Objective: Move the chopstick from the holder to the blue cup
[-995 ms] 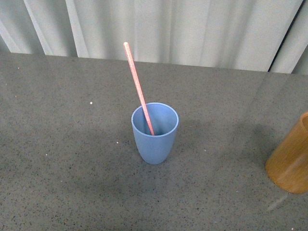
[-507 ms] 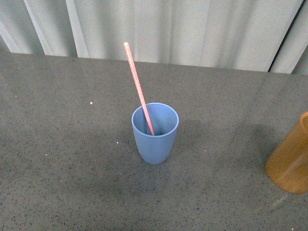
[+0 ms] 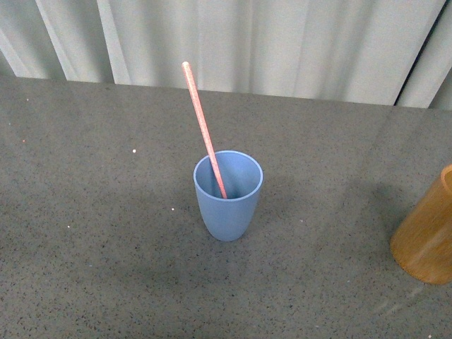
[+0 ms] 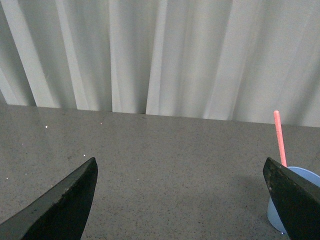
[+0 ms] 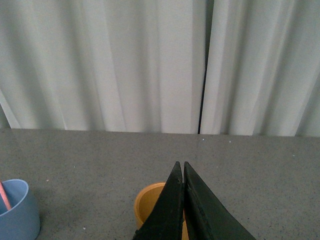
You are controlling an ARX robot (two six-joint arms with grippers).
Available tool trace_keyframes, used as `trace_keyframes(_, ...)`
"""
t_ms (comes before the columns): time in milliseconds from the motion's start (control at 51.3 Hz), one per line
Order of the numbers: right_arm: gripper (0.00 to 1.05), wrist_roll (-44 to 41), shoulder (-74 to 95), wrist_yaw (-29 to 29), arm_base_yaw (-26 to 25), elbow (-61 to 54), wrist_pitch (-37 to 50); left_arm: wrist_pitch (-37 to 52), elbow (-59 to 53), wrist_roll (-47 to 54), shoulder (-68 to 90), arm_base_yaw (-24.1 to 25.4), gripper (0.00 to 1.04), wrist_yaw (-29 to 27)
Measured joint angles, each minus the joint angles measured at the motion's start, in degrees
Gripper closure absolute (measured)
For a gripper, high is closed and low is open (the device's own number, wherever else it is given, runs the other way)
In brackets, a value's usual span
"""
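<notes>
Holder [image 3: 427,233] upright at table's [image 3: 92,233] right edge, below right gripper [image 5: 183,172], whose fingers are pressed together, empty. Blue cup [image 3: 227,194] mid-table, well apart. Left gripper [image 4: 180,195] spread wide, holding nothing. Chopstick [image 3: 203,128] leans inside blue cup.

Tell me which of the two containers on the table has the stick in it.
The light blue plastic tumbler holds the thin pinkish-red chopstick, leaning against its rim. The orange-brown cylindrical holder shows no stick.
</notes>
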Motion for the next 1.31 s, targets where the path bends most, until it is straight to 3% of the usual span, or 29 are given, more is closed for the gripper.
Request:
trace_keyframes(195,1.04,0.0,0.0,0.0,0.0,0.0,-0.1,0.0,0.0,0.0,0.0,0.0,0.07,0.0)
trace_keyframes(351,0.75,0.0,0.0,0.0,0.0,0.0,-0.1,0.0,0.0,0.0,0.0,0.0,0.07,0.0)
trace_keyframes(800,0.08,0.0,0.0,0.0,0.0,0.0,-0.1,0.0,0.0,0.0,0.0,0.0,0.07,0.0)
trace_keyframes(1307,0.1,0.0,0.0,0.0,0.0,0.0,-0.1,0.0,0.0,0.0,0.0,0.0,0.07,0.0)
